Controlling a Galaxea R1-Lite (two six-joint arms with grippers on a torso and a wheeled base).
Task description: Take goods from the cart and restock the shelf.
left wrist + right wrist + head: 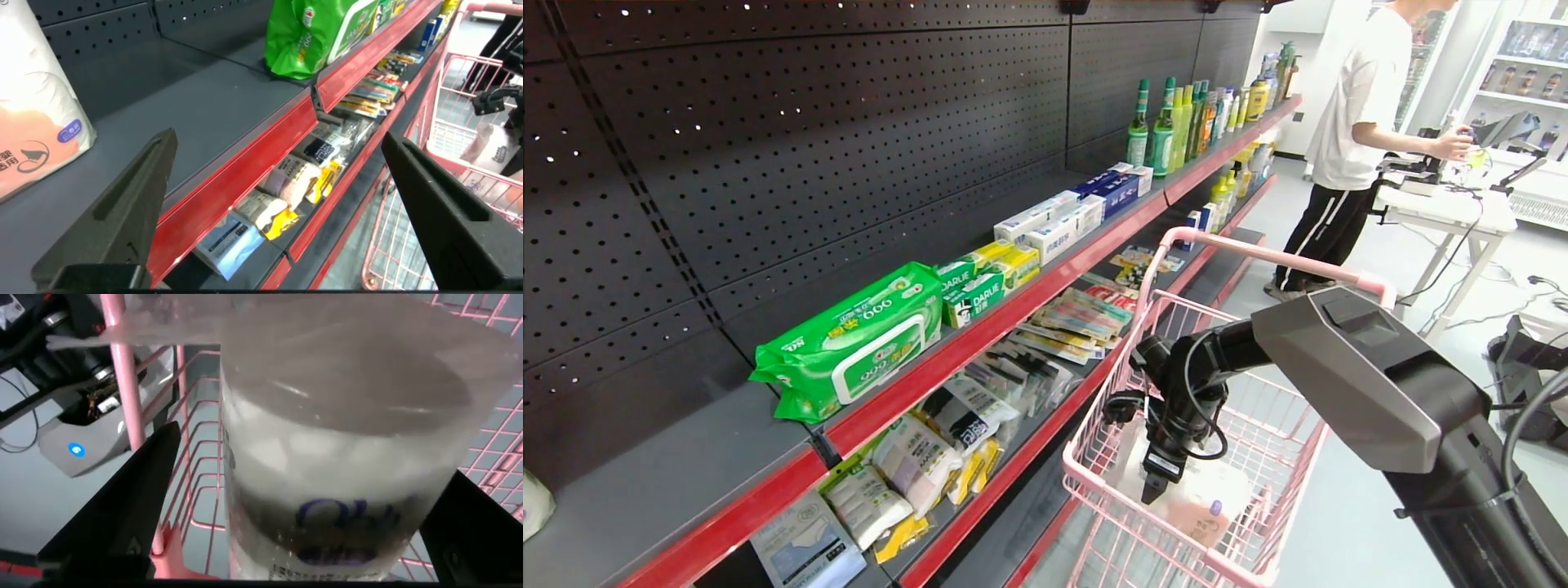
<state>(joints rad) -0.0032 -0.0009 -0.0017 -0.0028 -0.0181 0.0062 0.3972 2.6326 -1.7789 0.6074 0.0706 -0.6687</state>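
One pack of paper rolls lies in the bottom of the pink cart, wrapped in clear film, white with a peach-coloured band; your right gripper points down into the cart and sits right over it; seen from the right wrist, its fingers are spread wide with the pack between them, and pink cart wire shows between one finger and the film, so you have no grasp on it; whether the other finger touches you cannot tell; the cart's wire walls close in around the gripper on all sides, and its handle bar crosses above the arm; your left gripper hangs over the bare grey board of the top shelf, fingers wide and holding nothing; a second pack of paper rolls already stands on that board just beside it; farther along the same board you have a green pack of wet wipes, then toothpaste boxes, then green bottles at the far end; below the red shelf edge, small packets crowd the lower shelf, which runs close alongside the cart.
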